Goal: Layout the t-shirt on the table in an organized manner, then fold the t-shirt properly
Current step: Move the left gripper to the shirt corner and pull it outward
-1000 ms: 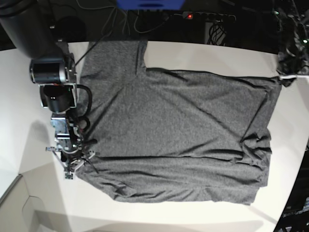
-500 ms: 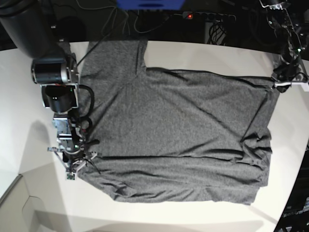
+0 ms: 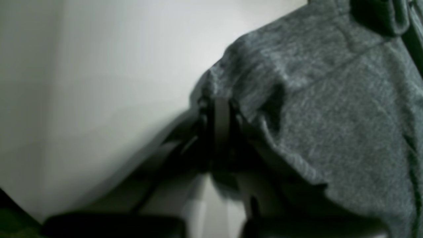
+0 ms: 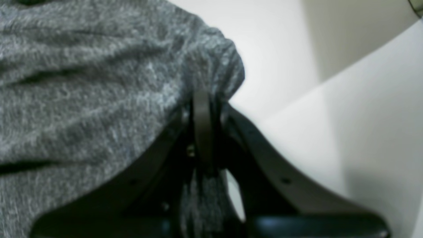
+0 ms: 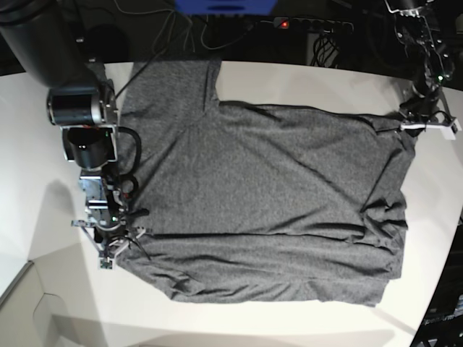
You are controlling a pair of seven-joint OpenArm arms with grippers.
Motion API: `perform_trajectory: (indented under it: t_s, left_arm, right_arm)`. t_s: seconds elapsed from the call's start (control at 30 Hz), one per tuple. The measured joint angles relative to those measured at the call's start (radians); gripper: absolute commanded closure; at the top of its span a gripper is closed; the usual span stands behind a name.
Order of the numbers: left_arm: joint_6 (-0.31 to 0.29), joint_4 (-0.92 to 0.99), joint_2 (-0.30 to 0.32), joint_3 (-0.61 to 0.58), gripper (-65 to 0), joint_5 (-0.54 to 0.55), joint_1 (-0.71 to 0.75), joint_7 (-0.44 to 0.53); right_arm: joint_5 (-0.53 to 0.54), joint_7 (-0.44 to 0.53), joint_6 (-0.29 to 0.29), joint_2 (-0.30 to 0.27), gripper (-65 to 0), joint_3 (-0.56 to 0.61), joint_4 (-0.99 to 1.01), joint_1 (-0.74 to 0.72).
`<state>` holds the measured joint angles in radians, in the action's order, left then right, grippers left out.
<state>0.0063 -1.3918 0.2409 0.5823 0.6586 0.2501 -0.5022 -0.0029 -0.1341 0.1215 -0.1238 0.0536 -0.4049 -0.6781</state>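
Note:
The dark charcoal-grey t-shirt (image 5: 268,195) lies spread flat on the white table (image 5: 36,152), one sleeve at the top left. My right gripper (image 5: 116,249) is shut on the t-shirt's left edge; the right wrist view shows its fingers (image 4: 201,129) pinching a fold of knit (image 4: 99,82). My left gripper (image 5: 412,123) is shut on the t-shirt's upper right corner; the left wrist view shows its fingers (image 3: 220,132) clamped on bunched fabric (image 3: 330,109), lifted slightly off the table (image 3: 99,82).
Dark cables and a power strip (image 5: 311,25) run behind the table's far edge. The table's curved edge (image 5: 434,289) runs close to the shirt's right side. White tabletop shows below the hem (image 5: 253,322) and at the left.
My left gripper has moved down and a little left to the upper right corner of the t-shirt, closing on that corner. My right arm has stayed still.

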Motion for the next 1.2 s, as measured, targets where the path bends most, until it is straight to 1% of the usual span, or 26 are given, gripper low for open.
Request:
perform_trajectory:
  t_s: [0.07, 0.1, 0.13, 0.2, 0.23, 0.33, 0.43, 0.73, 0.83, 0.93, 1.03, 1.1, 1.2]
  left_arm:
    - [0.0, -0.069, -0.003, 0.006, 0.0, 0.005, 0.041, -0.02]
    - [-0.005, -0.117, -0.01, 0.031, 0.0, 0.007, 0.07, -0.018]
    - [0.003, -0.163, -0.017, 0.062, 0.0, 0.009, 0.094, -0.021]
    - [0.007, -0.25, -0.044, 0.129, 0.0, 0.001, 0.132, -0.002]
    - [0.006, -0.291, -0.067, 0.164, 0.0, 0.003, 0.142, -0.008]
    - [-0.008, -0.338, -0.114, 0.23, 0.0, 0.008, 0.16, -0.011]
    - [-0.006, -0.306, -0.124, 0.262, 0.0, -0.003, 0.169, -0.011]
    - [-0.006, -0.141, -0.125, 0.28, 0.0, 0.0, 0.164, -0.013]
    - [-0.002, -0.087, -0.125, 0.279, 0.0, -0.004, 0.137, -0.018]
    - [-0.01, -0.024, -0.121, 0.28, -0.4, 0.003, 0.089, 0.014]
    - [-0.019, 0.015, -0.116, 0.281, -0.6, 0.014, 0.074, 0.036]
    - [-0.029, 0.029, -0.1, 0.28, -2.5, 0.024, 0.074, 0.034]
    - [-0.034, 0.035, -0.085, 0.287, -11.2, 0.034, 0.07, -0.014]
  right_arm:
    - [0.0, -0.001, 0.0, 0.0, -0.8, 0.0, 0.0, 0.0]
    - [0.0, -0.002, 0.0, 0.0, -0.8, 0.0, 0.0, 0.0]
    - [0.0, -0.003, 0.0, 0.001, -0.8, 0.001, 0.0, 0.0]
    - [0.0, -0.002, 0.0, 0.0, -0.8, 0.002, 0.0, 0.0]
    - [0.0, -0.002, 0.0, 0.0, -0.8, 0.002, 0.0, 0.0]
    - [0.0, 0.0, 0.0, 0.001, -0.8, 0.002, 0.0, 0.0]
    - [0.0, 0.0, 0.0, 0.001, -0.8, 0.002, 0.0, 0.0]
    - [0.0, 0.0, 0.0, 0.003, -0.8, 0.002, 0.0, 0.0]
    - [0.0, 0.0, 0.0, 0.003, -0.8, 0.002, 0.0, 0.0]
    - [0.0, 0.0, 0.0, 0.003, -0.8, 0.002, 0.0, 0.0]
    - [0.0, 0.0, 0.0, 0.003, -0.8, 0.002, 0.0, 0.0]
    - [0.0, 0.0, 0.0, 0.003, -0.8, 0.002, 0.0, -0.001]
    - [0.0, -0.005, 0.0, 0.001, -0.8, 0.002, 0.0, -0.003]
